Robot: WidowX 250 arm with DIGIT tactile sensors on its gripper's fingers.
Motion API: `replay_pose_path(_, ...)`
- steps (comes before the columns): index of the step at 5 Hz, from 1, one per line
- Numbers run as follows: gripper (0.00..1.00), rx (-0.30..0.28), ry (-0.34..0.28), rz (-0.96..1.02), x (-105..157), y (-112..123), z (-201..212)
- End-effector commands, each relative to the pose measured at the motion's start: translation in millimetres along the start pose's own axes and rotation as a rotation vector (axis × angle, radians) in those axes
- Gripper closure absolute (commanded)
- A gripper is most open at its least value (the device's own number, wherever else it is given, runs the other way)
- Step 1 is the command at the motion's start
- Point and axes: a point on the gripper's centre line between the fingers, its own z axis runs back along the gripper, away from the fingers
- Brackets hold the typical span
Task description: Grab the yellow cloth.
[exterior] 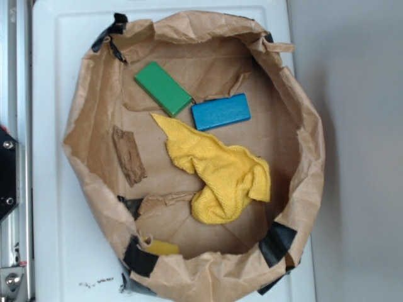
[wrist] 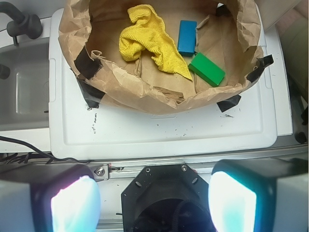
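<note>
**Yellow cloth in paper basin; hand not yet over it**

The hand (wrist: 154,200) is seen only in the wrist view, its two fingers (wrist: 65,203) spread wide with nothing between them, well apart from the target and back over the rail beside the white desk (wrist: 159,130).

The yellow cloth (exterior: 220,170) lies crumpled on the floor of the brown paper basin (exterior: 302,182), near its middle, one pointed corner reaching toward the green block (exterior: 220,111), though contact cannot be confirmed.

For a good grab, a descent onto the thick bunched fold at the cloth's lower end is judged best, clear of both blocks and of the basin's raised wall.

Contents noted: green block (exterior: 162,88), blue block, a brown bark-like scrap (exterior: 129,155), and a small yellow piece (exterior: 160,246) tucked at the rim by black tape (exterior: 140,257).
</note>
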Motion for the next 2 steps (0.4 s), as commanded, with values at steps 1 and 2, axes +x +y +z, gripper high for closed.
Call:
replay_pose_path(1, 0.00, 0.000, 0.000, 0.000, 0.0, 0.0, 0.0)
replay_pose_path(2, 0.00, -0.106, -0.124, -0.049, 49.2, -26.0, -1.0)
